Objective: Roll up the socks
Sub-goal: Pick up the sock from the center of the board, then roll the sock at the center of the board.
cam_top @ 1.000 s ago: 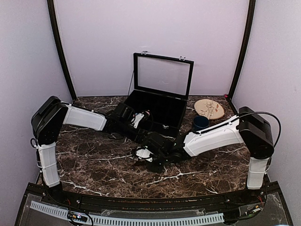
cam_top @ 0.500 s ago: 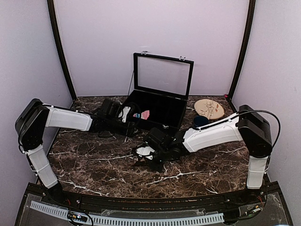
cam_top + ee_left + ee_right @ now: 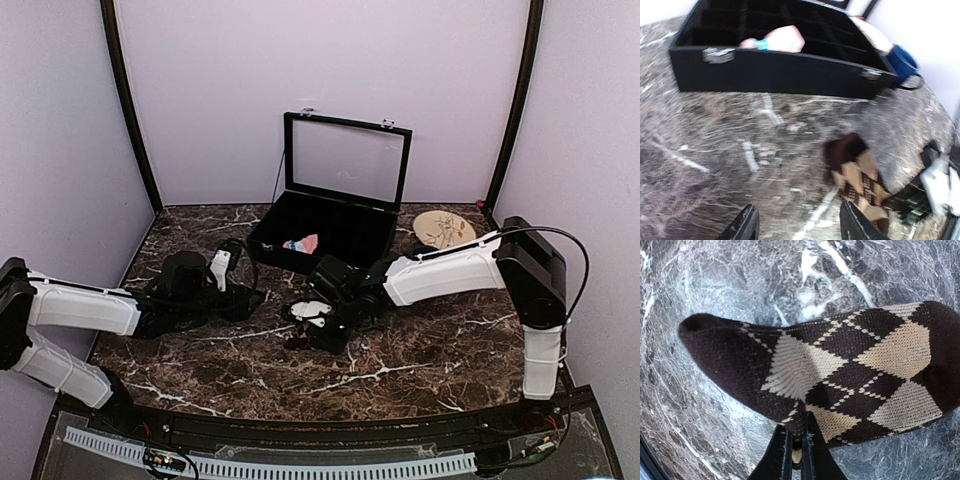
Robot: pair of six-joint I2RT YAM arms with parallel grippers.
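While spread wide, left gripper near the brown argyle sock, right gripper pinched tight on it

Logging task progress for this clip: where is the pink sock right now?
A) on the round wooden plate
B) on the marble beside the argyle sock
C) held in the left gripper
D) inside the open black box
D: the pink sock lies inside the open black box, behind its front wall, while the left gripper stands open and empty over the table.

No legible txt, labels, brands or nos. on anything in view.
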